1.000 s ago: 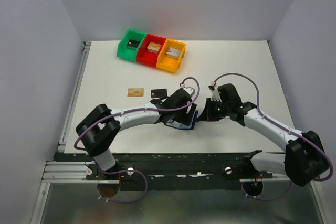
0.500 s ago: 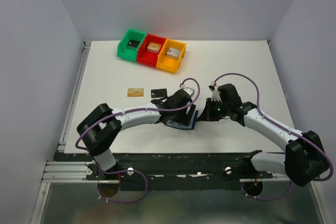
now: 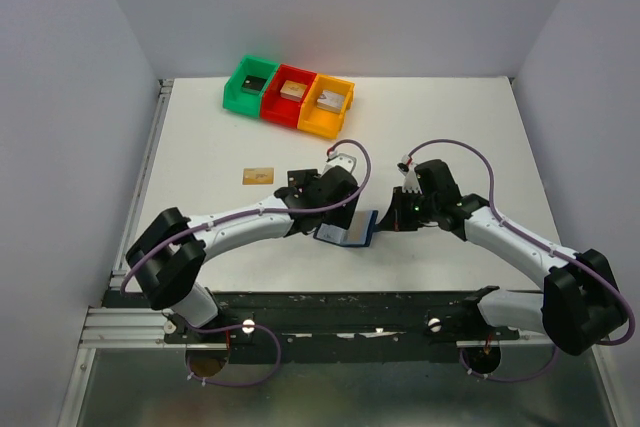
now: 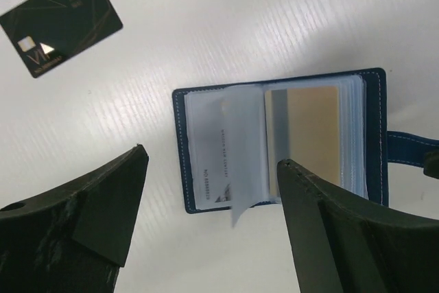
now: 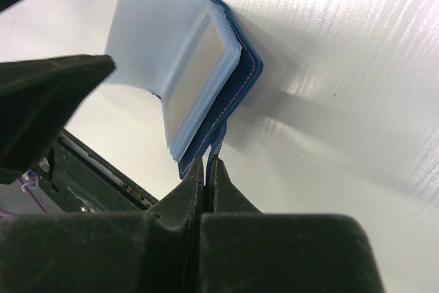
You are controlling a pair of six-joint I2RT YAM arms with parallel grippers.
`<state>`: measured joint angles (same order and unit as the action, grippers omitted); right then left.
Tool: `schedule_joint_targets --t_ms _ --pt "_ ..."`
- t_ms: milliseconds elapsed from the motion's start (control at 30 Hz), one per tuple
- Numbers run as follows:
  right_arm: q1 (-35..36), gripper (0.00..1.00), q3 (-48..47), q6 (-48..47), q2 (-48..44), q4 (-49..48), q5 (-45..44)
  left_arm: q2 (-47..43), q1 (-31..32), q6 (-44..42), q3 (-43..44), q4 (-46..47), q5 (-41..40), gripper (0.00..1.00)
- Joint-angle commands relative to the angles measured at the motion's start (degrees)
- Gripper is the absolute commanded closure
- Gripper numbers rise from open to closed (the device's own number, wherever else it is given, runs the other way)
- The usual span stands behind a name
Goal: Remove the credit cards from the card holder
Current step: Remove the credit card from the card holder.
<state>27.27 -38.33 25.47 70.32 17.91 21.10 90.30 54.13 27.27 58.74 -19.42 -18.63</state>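
This is a robotics lab test cell. Plain pale grey panel walls (image 3: 60, 97) box in a matt white laminate tabletop (image 3: 450, 117) from 9 through 12 to 3 o'clock. At 6 o'clock a slotted aluminium rail frame (image 3: 120, 325) carries two white-and-black jointed robot arms (image 3: 240, 224) trailing purple cables (image 3: 450, 144). Three small plastic sorting bins, green, red and orange (image 3: 281, 111), sit at 11 o'clock.

Card (image 3: 258, 175) behind-left of card holder (image 3: 345, 233)

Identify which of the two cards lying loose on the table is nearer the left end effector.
The black card, close by the left end effector; the tan-gold card lies farther out to the left.
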Motion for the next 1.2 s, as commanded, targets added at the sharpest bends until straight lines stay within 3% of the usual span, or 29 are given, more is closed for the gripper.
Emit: schedule_joint_targets --t_ms 0,600,1167 --pt "-0.11 1.0 -0.08 -0.43 -0.19 0.98 -0.98 -3.9 0.28 -0.72 -1.17 0.16 -6.86 0.09" --pt "-0.11 1.0 0.18 -0.34 0.69 0.37 -0.45 1.45 0.28 -1.25 -3.02 7.38 11.68 0.12" --pt "-0.02 1.0 0.44 -0.34 0.43 0.19 -0.36 1.29 -1.04 3.32 -6.44 8.34 10.99 0.17"
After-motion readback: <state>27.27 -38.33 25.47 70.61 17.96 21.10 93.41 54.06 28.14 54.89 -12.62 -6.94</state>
